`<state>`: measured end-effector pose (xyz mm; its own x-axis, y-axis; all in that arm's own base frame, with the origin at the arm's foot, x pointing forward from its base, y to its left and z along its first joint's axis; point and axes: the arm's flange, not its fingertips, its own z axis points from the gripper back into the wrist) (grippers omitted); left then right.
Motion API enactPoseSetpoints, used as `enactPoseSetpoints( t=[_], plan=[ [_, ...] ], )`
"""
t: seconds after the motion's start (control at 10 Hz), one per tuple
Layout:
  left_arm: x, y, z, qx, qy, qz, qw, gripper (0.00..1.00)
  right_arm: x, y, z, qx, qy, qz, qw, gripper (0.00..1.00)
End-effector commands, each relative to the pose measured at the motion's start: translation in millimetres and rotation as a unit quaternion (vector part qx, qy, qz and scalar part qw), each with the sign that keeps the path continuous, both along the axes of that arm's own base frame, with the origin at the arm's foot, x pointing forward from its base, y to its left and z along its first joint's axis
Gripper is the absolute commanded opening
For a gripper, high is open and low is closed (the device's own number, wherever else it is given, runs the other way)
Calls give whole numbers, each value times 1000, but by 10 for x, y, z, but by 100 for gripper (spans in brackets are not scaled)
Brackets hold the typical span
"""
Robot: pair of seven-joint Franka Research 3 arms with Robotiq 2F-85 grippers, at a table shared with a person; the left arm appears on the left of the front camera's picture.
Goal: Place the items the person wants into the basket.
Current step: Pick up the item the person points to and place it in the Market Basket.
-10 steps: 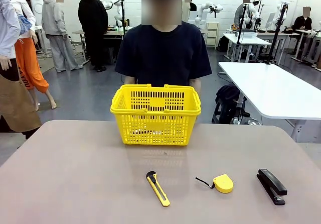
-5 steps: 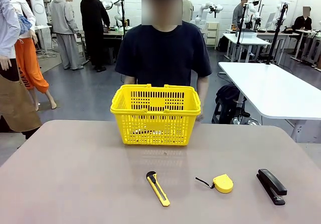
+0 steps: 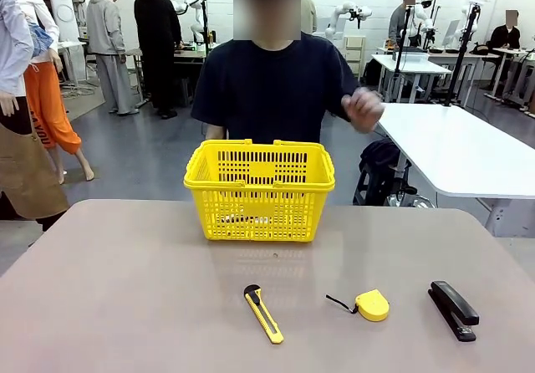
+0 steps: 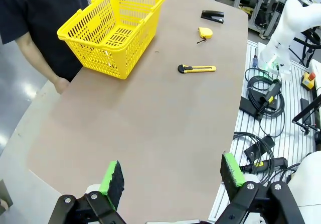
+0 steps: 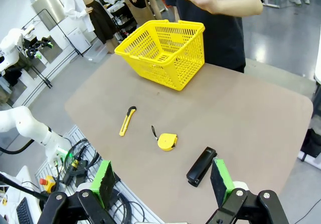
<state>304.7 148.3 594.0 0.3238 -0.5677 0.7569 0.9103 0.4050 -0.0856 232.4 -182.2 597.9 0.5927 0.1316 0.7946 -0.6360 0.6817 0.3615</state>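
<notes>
The left end effector (image 4: 171, 173) and the right end effector (image 5: 162, 180) both hang wide open and empty. The tape measure (image 5: 165, 142) lies on the surface (image 3: 125, 289) right of centre, between the box cutter (image 3: 263, 314) and the stapler (image 3: 453, 309). It is straight ahead of the right end effector, so I'd say that arm is nearer. Its strap trails toward the box cutter. The basket (image 3: 259, 191) stands beyond, by the person. I count one of each.

Tape measure (image 5: 165, 142) between box cutter (image 5: 127, 120) and stapler (image 5: 201, 166)
</notes>
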Motion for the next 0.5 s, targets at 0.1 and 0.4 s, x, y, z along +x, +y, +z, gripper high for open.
enactPoseSetpoints(
  t=[0.1,0.4],
  plan=[
    [-4,23,6,-9,-5,-6,1000,100,17,-1,1,7,-10,8,1000,100],
    [-4,23,6,-9,-5,-6,1000,100,17,-1,1,7,-10,8,1000,100]
  ],
)
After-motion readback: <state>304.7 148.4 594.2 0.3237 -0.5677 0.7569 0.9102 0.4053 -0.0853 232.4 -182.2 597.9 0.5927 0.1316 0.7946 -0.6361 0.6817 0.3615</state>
